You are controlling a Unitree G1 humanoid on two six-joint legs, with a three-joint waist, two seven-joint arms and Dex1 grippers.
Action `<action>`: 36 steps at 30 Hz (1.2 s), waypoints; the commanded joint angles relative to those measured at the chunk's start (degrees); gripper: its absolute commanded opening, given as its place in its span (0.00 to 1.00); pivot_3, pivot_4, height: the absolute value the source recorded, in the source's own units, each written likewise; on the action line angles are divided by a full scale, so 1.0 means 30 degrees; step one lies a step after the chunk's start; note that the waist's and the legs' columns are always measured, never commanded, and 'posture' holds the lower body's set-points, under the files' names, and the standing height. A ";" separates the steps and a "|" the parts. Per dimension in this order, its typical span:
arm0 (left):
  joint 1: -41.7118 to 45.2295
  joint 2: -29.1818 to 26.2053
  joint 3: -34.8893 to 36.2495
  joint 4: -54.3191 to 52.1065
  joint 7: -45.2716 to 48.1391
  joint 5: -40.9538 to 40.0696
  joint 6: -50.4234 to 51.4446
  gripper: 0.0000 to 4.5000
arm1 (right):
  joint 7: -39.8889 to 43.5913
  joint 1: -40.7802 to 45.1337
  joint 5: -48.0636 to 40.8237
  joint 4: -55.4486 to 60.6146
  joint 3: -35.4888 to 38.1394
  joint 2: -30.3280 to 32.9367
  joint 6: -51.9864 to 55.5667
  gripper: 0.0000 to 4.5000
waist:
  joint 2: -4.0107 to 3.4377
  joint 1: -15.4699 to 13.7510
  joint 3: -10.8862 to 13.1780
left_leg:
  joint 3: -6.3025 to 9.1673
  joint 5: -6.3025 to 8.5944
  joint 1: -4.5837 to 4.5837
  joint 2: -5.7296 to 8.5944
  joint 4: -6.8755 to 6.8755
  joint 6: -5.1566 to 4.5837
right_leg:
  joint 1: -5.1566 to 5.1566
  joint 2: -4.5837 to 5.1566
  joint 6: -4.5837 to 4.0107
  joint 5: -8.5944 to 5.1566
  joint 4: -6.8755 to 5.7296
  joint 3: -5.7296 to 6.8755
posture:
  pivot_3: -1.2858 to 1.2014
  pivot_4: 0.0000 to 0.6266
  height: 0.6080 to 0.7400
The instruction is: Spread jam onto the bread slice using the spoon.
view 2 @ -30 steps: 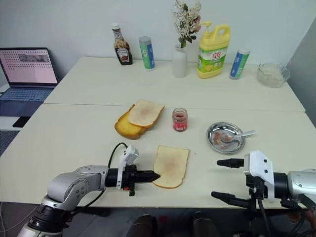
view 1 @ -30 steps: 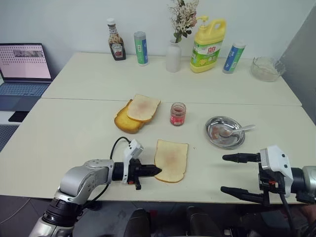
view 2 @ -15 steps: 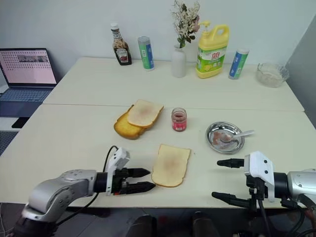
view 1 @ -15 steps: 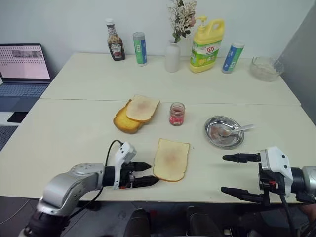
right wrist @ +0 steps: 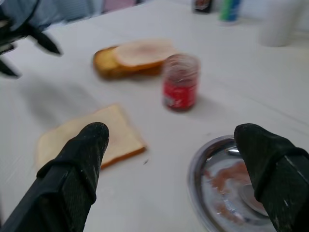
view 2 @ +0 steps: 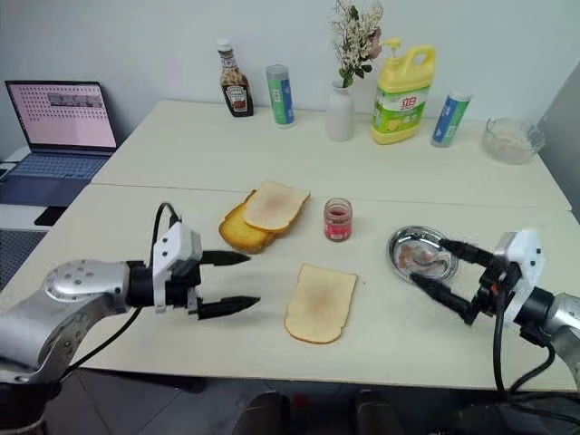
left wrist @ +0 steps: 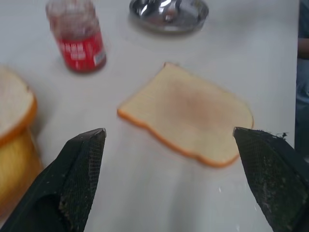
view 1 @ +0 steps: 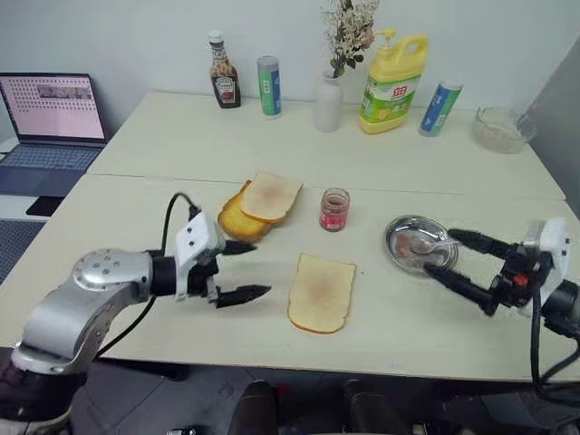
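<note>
Bread slice (view 1: 322, 292) lies flat btwn my grippers; L gripper (view 1: 237, 270) & R gripper (view 1: 446, 254) both gape wide, holding nothing; spoon (view 1: 419, 243) in dish (view 1: 397, 232).

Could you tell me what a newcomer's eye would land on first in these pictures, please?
Most likely the bread slice lying bare at the near middle of the table, flanked by two open tools: the left tool beside it and the right tool at the steel dish. Next, the small jam jar just behind the slice, then the tall yellow bottle at the back.
</note>
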State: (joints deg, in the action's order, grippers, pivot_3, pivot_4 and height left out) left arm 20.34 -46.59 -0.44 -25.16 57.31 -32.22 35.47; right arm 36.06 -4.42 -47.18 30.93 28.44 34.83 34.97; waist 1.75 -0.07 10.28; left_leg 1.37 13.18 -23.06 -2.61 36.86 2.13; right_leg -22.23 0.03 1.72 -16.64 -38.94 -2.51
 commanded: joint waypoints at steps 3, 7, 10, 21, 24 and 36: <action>0.3574 0.1406 -0.1840 0.0098 -0.0015 0.0935 -0.1051 0.98 | -0.7213 0.1085 -0.0804 -0.0096 0.1646 -0.3155 0.0380 1.00 | -0.0034 0.0170 0.0000 | -0.0026 0.0000 0.0011 0.0007 -0.0021 0.0000 | -0.0004 0.0001 0.0006 0.0003 -0.0002 -0.0029 | 0.52 0.24 1.00; 0.4373 0.1870 -0.2897 0.0308 0.0187 0.1305 -0.0781 0.98 | -1.0014 0.2077 -0.1959 -0.2411 0.2774 -0.5562 -0.0049 1.00 | -0.0060 0.0531 0.0012 | -0.0033 0.0000 0.0023 -0.0006 -0.0034 -0.0001 | -0.0009 -0.0021 0.0004 0.0004 -0.0012 -0.0046 | 0.52 0.24 1.00; 0.4310 0.1882 -0.3633 0.0063 0.0727 0.1528 -0.0991 0.98 | -1.0532 0.2481 -0.2414 -0.3989 0.3150 -0.6351 -0.0460 1.00 | -0.0095 0.0612 0.0033 | -0.0029 0.0000 0.0026 -0.0016 -0.0062 -0.0002 | -0.0021 -0.0031 -0.0007 -0.0001 -0.0015 -0.0043 | 0.52 0.24 1.00; 0.5044 0.3306 -0.5423 0.0444 0.1375 0.2531 -0.1653 0.98 | -0.9092 0.5192 -0.3826 -0.9523 0.2641 -0.5899 0.0627 1.00 | -0.0182 0.0644 0.0071 | -0.0047 -0.0001 0.0036 -0.0013 -0.0063 -0.0005 | -0.0020 -0.0037 -0.0006 0.0000 -0.0018 -0.0063 | 0.52 0.24 1.00; 0.5091 0.3487 -0.5530 0.0538 0.1446 0.2715 -0.1782 0.98 | -0.8634 0.5966 -0.4149 -1.1249 0.2688 -0.5577 0.0993 1.00 | -0.0201 0.0629 0.0082 | -0.0038 0.0000 0.0032 -0.0015 -0.0064 -0.0006 | -0.0019 -0.0045 -0.0006 0.0000 -0.0016 -0.0056 | 0.52 0.24 1.00; 0.4914 0.3738 -0.5646 0.0567 0.1529 0.3138 -0.2043 0.98 | -0.7314 0.7505 -0.4246 -1.3956 0.2558 -0.4858 0.1088 1.00 | -0.0218 0.0630 0.0092 | -0.0040 0.0000 0.0031 -0.0015 -0.0064 -0.0006 | -0.0020 -0.0046 -0.0005 0.0001 -0.0015 -0.0057 | 0.52 0.24 1.00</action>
State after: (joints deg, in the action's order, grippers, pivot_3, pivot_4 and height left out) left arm 34.47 -35.69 -17.74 -22.53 61.93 -23.36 30.53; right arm 12.97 16.95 -59.39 -11.67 35.31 19.48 38.73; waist 1.09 1.82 10.56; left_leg 1.26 13.18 -22.97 -2.66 36.67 2.11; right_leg -22.29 -0.11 1.70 -16.64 -38.98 -2.67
